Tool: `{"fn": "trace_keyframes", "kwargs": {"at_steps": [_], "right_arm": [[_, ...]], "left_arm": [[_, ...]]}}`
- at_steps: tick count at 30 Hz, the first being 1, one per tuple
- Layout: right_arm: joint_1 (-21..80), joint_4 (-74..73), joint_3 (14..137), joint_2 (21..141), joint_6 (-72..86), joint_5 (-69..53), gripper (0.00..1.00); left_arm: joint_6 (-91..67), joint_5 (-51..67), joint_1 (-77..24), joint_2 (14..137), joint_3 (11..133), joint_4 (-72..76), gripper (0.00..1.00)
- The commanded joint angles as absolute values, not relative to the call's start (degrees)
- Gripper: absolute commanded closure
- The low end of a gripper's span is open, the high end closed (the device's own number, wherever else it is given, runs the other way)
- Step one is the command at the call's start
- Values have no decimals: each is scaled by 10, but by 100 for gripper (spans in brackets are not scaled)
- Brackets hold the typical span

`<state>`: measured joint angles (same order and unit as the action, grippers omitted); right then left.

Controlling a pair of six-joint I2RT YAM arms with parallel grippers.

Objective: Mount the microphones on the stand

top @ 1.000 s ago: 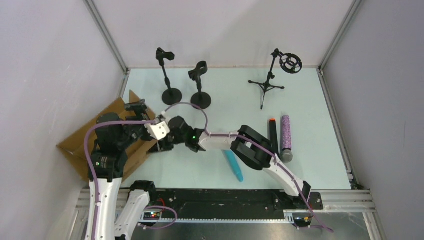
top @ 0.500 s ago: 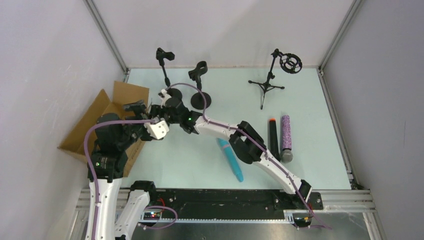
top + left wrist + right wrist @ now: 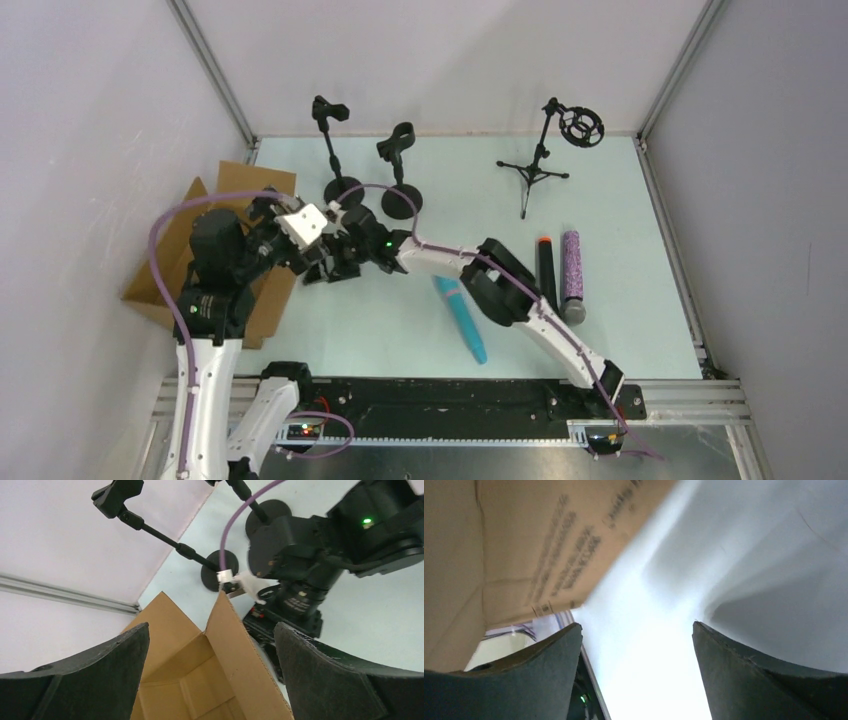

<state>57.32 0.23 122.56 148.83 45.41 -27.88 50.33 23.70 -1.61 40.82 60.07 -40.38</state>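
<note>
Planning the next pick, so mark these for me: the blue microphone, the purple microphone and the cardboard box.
blue microphone point(image 3: 462, 322), top view, middle of its body.
purple microphone point(image 3: 572, 270), top view, glitter handle.
cardboard box point(image 3: 250, 182), top view, its far open flap.

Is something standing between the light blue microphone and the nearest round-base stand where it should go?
Yes. In the top view, the right arm stretches across between the light blue microphone and the nearest round-base stand. How high it hangs cannot be told. No loose object lies between them.
</note>
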Motion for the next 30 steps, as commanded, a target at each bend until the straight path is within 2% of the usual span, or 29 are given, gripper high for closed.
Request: {"fn": "trace_keyframes", "kwargs": {"at_steps": [1,7,15,20,24,27,30], "right_arm": [[546,6,1072,1308,376,-266,12],[536,-42,881,1127,339,-210,9],[568,-119,691,1014,322,-94,11],[572,-154,639,988,326,-45,15],[577,-177,627,963,318,-10,17],[580,-187,626,943,314,-1,18],[582,-190,621,931,311,20,18]], "left_arm": [[334,242,-11,434,660,-389,2],[234,256,-10,478,743,-385,2],[184,217,-9,575,767,-325,2],[273,281,-6,663,837,-321,2],[341,284,-5,749,921,-317,2],[340,268,-4,830,993,-317,2],[261,237,-4,899,1087,-317,2]]}}
